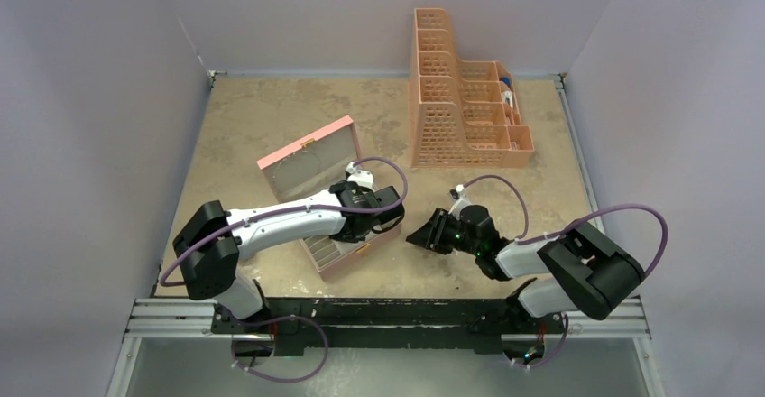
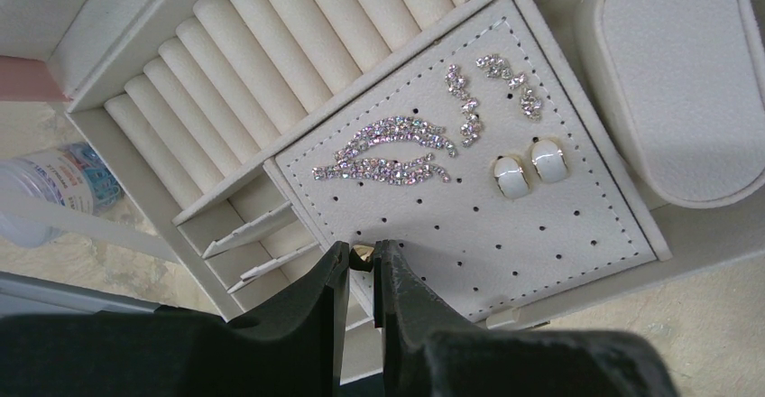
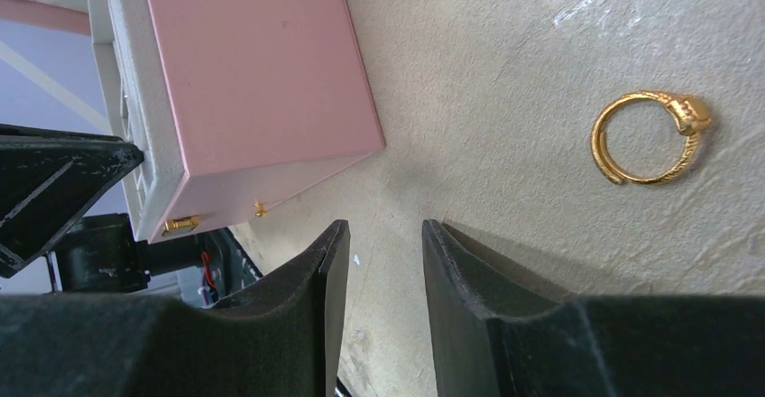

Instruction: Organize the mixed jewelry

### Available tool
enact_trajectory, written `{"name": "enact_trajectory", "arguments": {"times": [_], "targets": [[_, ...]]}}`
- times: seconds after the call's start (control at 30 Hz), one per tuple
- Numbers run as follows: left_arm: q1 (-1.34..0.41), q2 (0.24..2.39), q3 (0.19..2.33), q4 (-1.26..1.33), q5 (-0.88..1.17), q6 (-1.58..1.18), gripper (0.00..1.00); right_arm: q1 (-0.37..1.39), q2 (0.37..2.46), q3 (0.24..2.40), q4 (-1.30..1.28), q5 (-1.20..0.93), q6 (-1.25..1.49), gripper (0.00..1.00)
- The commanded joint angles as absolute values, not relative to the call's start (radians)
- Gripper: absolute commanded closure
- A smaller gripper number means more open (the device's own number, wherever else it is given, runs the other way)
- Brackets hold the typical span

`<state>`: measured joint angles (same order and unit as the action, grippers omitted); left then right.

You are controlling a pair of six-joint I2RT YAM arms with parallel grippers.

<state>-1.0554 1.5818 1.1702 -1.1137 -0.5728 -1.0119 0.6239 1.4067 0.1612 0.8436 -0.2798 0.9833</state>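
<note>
Left end effector (image 2: 363, 262): nearly closed, pinching a small gold piece (image 2: 363, 253) over the open pink box (image 3: 262, 72). Its perforated pad (image 2: 559, 235) carries crystal earrings (image 2: 388, 152), long axes across the pad, and white earrings (image 2: 529, 169). Right end effector (image 3: 383, 235): parted, empty; gold ring (image 3: 648, 137) flat on counter (image 3: 505, 72), head toward upper right.

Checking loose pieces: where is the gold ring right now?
In the right wrist view, the gold ring lies on the table, right of the pink box.
</note>
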Motion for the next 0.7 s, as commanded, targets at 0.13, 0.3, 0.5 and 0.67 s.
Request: {"name": "enact_trajectory", "arguments": {"times": [0.13,0.3,0.5,0.67], "targets": [[-1.058,1.544,1.158,-1.124,-0.554,-0.988,0.85,0.629,1.416,0.172,0.848,-0.274,0.966,0.61],[-1.060,1.544,1.163,-1.112,-0.543,-0.967,0.85,0.629,1.420,0.173,0.848,-0.276,0.967,0.61],[-1.060,1.547,1.157,-1.088,-0.542,-0.955,0.85,0.629,1.425,0.178,0.851,-0.277,0.967,0.61],[-1.060,1.564,1.152,-1.071,-0.548,-0.952,0.85,0.629,1.421,0.179,0.845,-0.278,0.966,0.61]]}}
